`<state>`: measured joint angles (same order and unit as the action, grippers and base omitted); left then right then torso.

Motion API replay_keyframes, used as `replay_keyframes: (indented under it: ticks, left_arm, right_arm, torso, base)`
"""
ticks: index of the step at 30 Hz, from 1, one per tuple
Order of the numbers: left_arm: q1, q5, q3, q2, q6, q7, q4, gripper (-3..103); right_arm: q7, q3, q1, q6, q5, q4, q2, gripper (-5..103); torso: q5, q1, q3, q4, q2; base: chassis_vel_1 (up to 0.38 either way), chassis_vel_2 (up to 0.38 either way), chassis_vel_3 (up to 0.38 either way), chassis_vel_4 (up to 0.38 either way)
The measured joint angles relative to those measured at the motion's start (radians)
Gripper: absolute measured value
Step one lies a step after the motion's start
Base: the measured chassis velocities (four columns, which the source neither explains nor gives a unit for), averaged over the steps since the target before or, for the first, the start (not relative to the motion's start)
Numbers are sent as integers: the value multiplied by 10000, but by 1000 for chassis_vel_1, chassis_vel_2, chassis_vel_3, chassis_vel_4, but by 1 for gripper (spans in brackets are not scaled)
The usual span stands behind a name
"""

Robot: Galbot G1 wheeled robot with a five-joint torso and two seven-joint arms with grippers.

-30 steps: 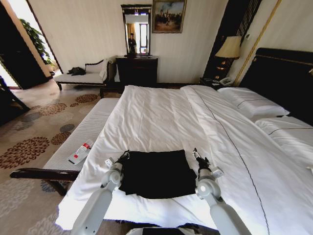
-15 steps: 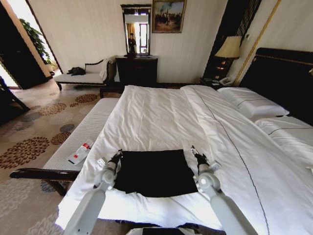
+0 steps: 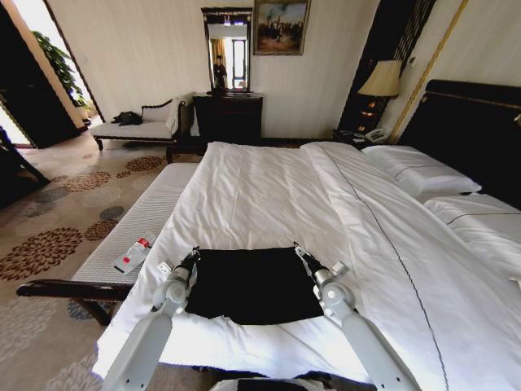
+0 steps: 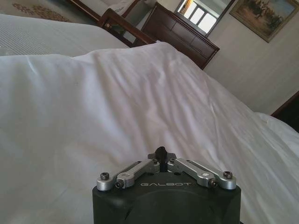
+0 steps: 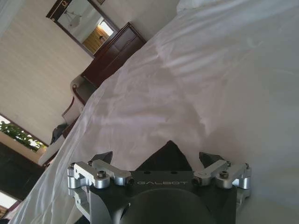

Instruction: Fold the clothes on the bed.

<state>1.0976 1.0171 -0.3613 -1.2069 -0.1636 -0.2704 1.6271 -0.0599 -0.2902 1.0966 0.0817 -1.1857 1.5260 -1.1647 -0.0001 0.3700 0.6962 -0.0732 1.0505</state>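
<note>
Left tool (image 3: 193,255) clenched, right tool (image 3: 299,250) spread, both at black T-shirt's (image 3: 252,283) far corners, lettering hidden.

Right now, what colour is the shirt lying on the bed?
Black. The shirt shows best in the head view, against the white bed.

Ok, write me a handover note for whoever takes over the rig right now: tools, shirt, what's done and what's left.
Left tool: shut, at the shirt's far left corner; whether it pinches cloth cannot be told.
Right tool: open, at the far right corner, with the cloth's tip between its fingers.
Shirt: flat on the bed near the foot end, a neat dark rectangle with no sleeves sticking out.
Done: it looks folded at least once.
Left: probably close the right tool on its corner and make another fold.
</note>
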Motion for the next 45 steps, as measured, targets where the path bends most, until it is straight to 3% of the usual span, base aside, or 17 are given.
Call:
replay_keyframes:
  ticks: [10,12,16,20,27,28,31,34,36,39,45]
  left_arm:
    - [35,59,5,68,0,-9,177,2]
    - [45,60,3,69,0,-9,178,2]
    - [87,50,0,63,2,-10,178,2]
    - [90,48,0,64,3,-10,180,2]
    - [111,59,-7,89,5,-9,236,2]
    - [111,59,-7,89,5,-9,236,2]
    - [145,67,-27,95,8,-9,315,2]
    - [168,78,-40,99,17,-9,384,2]
    - [196,117,-74,100,52,-1,494,2]
    - [238,220,-175,93,155,51,729,2]
    - [555,383,-633,80,571,254,1779,2]
  right_arm:
    - [1091,181,-370,-417,167,-1001,-300,102]
    - [1158,192,-399,-468,156,-1045,-308,98]
    - [1194,202,-440,-569,149,-1125,-317,78]
    - [1192,190,-440,-598,152,-1140,-318,72]
    - [1152,98,-379,-731,153,-1099,-270,39]
    - [1152,98,-379,-731,153,-1099,-270,39]
    - [1149,26,-296,-820,151,-944,-224,23]
    - [1144,-8,-210,-852,142,-784,-198,18]
    - [1113,-63,-83,-970,120,-518,-180,7]
    - [1114,-179,91,-1227,77,-10,-162,1]
    - [1674,-507,501,-2234,364,1318,85,1]
  torso:
    - [1,0,0,0,0]
    - [1,0,0,0,0]
    - [1,0,0,1,0]
    - [2,0,0,1,0]
    - [1,0,0,0,0]
    - [1,0,0,0,0]
    - [1,0,0,0,0]
    - [1,0,0,0,0]
    - [1,0,0,0,0]
    - [2,0,0,0,0]
    - [0,0,0,1,-1]
  base:
    - [0,0,0,0]
    - [0,0,0,0]
    - [0,0,0,0]
    - [0,0,0,0]
    - [0,0,0,0]
    - [0,0,0,0]
    - [0,0,0,0]
    - [0,0,0,0]
    - [0,0,0,0]
    - [0,0,0,0]
    - [0,0,0,0]
